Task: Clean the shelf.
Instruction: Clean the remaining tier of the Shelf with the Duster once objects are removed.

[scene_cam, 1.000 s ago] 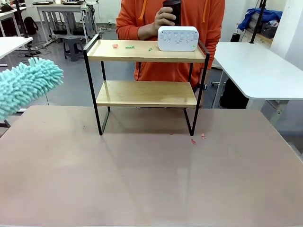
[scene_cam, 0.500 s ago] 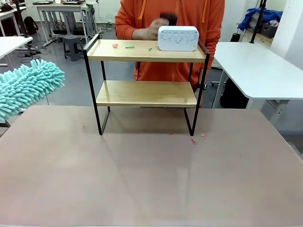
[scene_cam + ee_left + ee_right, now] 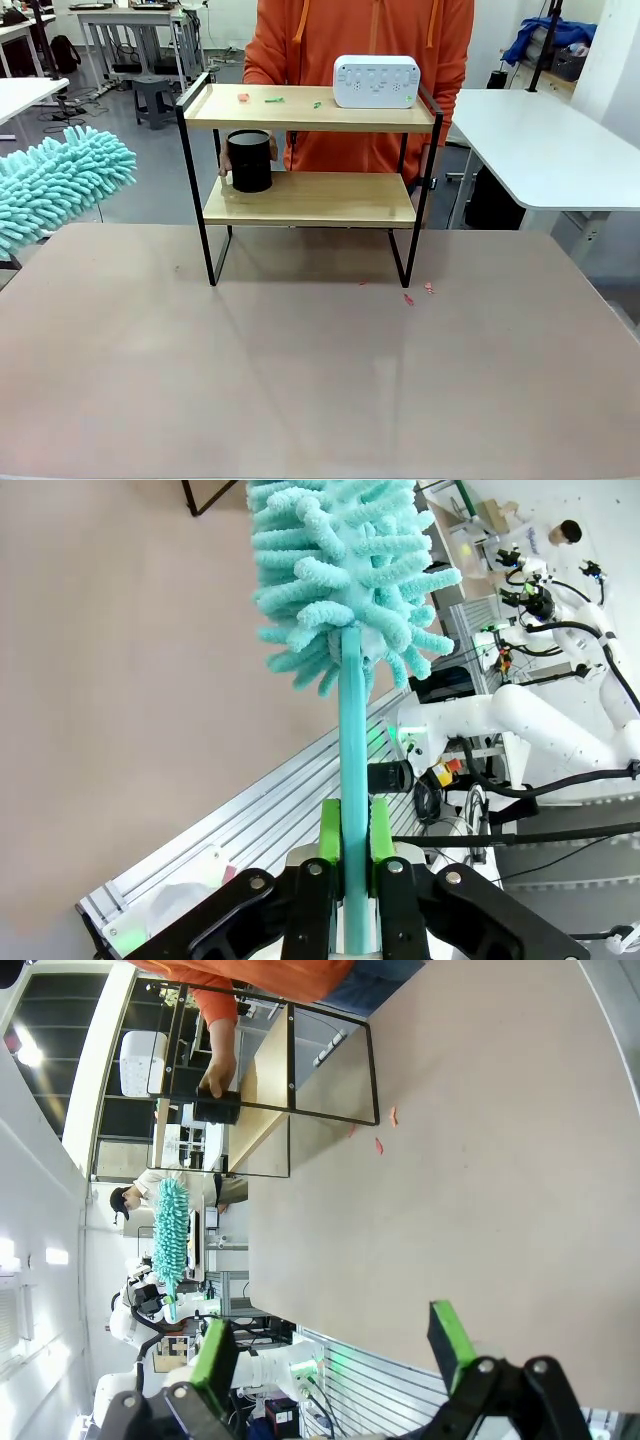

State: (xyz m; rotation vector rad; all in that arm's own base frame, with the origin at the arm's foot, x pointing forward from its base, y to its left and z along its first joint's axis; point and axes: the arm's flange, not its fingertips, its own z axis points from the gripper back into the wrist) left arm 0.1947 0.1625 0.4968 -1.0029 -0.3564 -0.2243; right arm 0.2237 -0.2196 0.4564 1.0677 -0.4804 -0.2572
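The shelf (image 3: 310, 198), two light wooden boards in a black frame, stands at the table's far middle and appears sideways in the right wrist view (image 3: 262, 1080). Small pink and green scraps (image 3: 274, 99) lie on its top board beside a white device (image 3: 376, 81). A person's hand holds a black cup (image 3: 250, 160) on the lower board's left end. My left gripper (image 3: 354, 832) is shut on the handle of a fluffy teal duster (image 3: 340, 570), whose head (image 3: 55, 180) hangs at the left, off the shelf. My right gripper (image 3: 335, 1345) is open over the bare table, holding nothing.
A person in an orange hoodie (image 3: 360, 30) stands behind the shelf. Two small pink scraps (image 3: 407, 298) lie on the brown table (image 3: 320, 380) by the shelf's front right leg. White tables (image 3: 540, 140) stand right and far left.
The person has brought the black cup down from above the top board and set it on the lower board's left end. The duster has barely moved.
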